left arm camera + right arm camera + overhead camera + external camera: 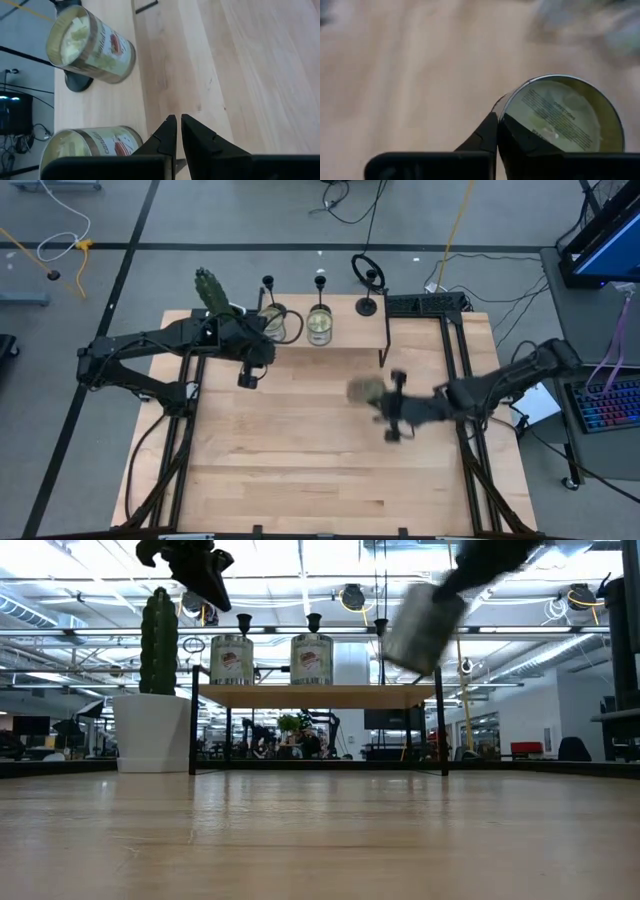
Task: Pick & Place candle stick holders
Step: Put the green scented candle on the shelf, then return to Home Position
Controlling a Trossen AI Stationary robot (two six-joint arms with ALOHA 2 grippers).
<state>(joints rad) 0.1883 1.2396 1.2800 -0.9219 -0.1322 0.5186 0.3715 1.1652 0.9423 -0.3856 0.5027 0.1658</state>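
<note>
Three black candle stick holders (268, 283) (320, 281) (367, 305) stand on their round bases on a wooden shelf (350, 330) at the table's far edge. The first two stand behind two jar candles (320, 325) (278, 323). My right gripper (380, 394) is shut on a third jar candle (362, 390), high above the table's middle and motion-blurred in the low view (425, 625). My left gripper (247, 378) is shut and empty, in front of the shelf's left part, with the jars (92, 45) beyond its fingers. My right gripper holds the jar candle at its round edge (506, 107). One finger (487, 135) lies outside the jar's wall and the other (522, 142) shows across its labelled round face. Whether that finger is inside the jar I cannot tell. The jar is lifted clear of the table and tilted.
A cactus in a white pot (210, 288) stands at the shelf's far left, also in the low view (158, 640). Black frame rails (185, 430) (470, 430) run along the table's left and right sides. Bare wood (320, 470) lies toward the near edge.
</note>
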